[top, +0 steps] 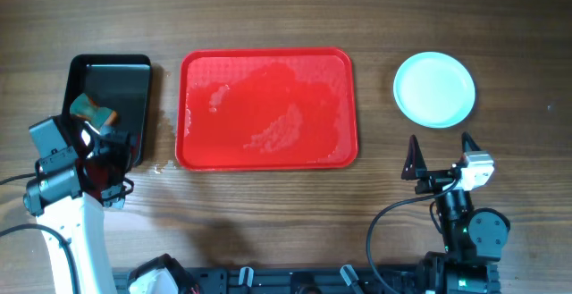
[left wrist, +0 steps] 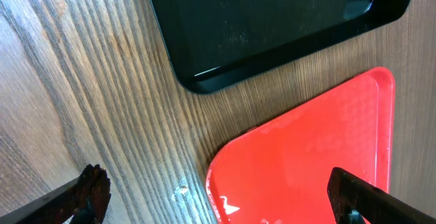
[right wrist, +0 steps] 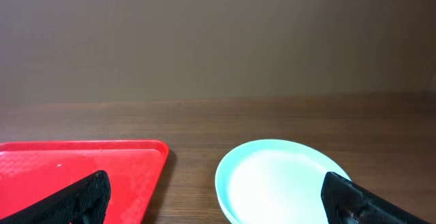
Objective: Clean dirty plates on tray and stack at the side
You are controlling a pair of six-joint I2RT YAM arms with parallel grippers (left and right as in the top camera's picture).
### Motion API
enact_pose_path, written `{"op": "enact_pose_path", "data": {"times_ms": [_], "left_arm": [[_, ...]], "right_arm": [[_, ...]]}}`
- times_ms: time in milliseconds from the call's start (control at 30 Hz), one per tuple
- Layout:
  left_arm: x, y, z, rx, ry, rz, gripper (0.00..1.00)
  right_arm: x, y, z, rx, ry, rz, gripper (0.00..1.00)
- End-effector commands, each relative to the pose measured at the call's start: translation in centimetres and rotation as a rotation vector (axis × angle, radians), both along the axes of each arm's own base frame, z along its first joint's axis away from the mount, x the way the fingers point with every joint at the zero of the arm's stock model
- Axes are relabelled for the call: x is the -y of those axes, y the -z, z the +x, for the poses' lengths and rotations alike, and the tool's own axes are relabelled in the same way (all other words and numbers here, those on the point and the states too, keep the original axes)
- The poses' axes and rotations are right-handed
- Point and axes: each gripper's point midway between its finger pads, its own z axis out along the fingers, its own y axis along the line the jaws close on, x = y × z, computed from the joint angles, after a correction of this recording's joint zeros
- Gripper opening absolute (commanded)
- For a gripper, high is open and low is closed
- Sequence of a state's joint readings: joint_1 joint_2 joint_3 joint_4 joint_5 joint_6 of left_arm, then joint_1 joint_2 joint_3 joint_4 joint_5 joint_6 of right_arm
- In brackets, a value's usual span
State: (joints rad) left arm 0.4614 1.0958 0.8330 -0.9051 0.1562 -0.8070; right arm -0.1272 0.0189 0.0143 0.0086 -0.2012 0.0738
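Your left pincer (top: 112, 169) and right pincer (top: 439, 147) hang wide open and empty off the near corners of the tray (top: 268, 54); nothing seems left to carry. The tray is bare and wet. The plates (top: 434, 89) sit right of it, apparently stacked.

Dark brown wood-grain table (top: 268, 12). Plain dull grey-brown wall (right wrist: 218, 33) behind far edge. Soft even light.
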Motion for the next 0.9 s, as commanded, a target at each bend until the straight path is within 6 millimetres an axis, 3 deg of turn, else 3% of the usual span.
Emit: {"op": "enact_pose_path", "data": {"times_ms": [0, 633, 767, 867], "left_arm": [[0.1, 0.0, 0.1, 0.006, -0.012, -0.014, 1.00], [0.1, -0.8, -0.3, 0.026, -0.013, 0.007, 1.00], [3.5, -1.5, -0.9, 0.050, 0.108, 0.012, 1.00], [6.7, -1.2, -0.2, 0.183, 0.259, 0.069, 1.00]], "right_arm": [[-0.1, -0.1, 0.0, 0.010, -0.003, 0.036, 1.00], [-0.1, 0.0, 0.0, 0.009, -0.003, 0.036, 1.00], [-0.1, 0.0, 0.0, 0.009, -0.003, 0.036, 1.00], [-0.1, 0.0, 0.0, 0.009, -0.003, 0.036, 1.00]]}}
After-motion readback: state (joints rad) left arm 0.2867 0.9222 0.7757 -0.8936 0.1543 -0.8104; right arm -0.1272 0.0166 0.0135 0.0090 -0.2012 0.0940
